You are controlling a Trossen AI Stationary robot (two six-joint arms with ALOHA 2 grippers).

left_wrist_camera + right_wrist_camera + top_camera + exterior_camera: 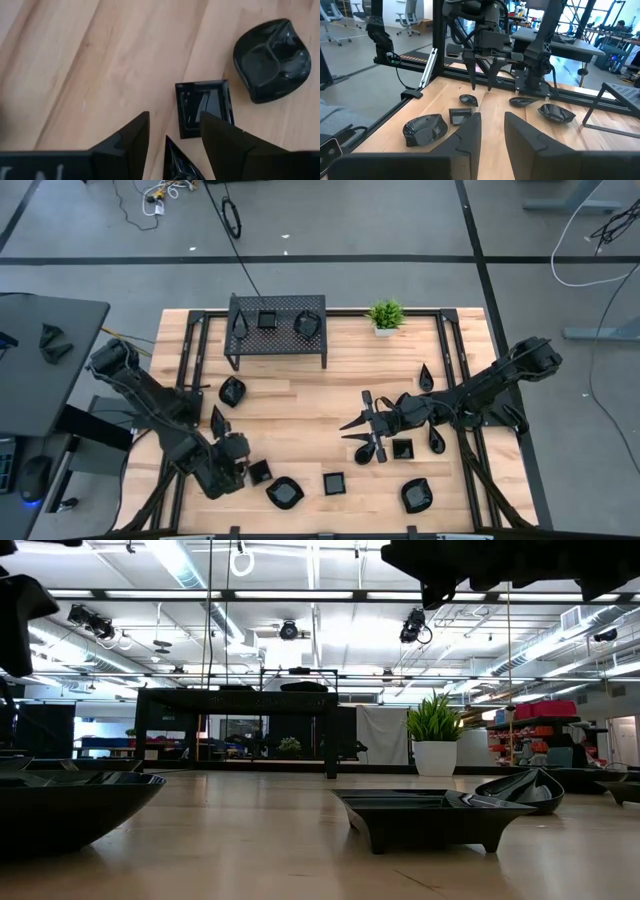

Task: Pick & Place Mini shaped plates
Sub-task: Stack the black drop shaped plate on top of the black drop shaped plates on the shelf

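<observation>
We see plates (pixel 333 483) scattered over the table (pixel 300 405), three already on the rack (pixel 277 326); our left gripper (pixel 240 465) hangs spread above a square plate (pixel 204 107) (likely lining up a grasp); the right gripper (pixel 358 425) waits mid-table, mostly closed, holding nothing.

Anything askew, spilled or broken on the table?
Nothing stands out. The plates lie scattered flat on the table, three on the rack, none visibly broken. The plant stands upright. Left pincer hangs open above a small plate; right pincer is mostly closed, empty.
</observation>
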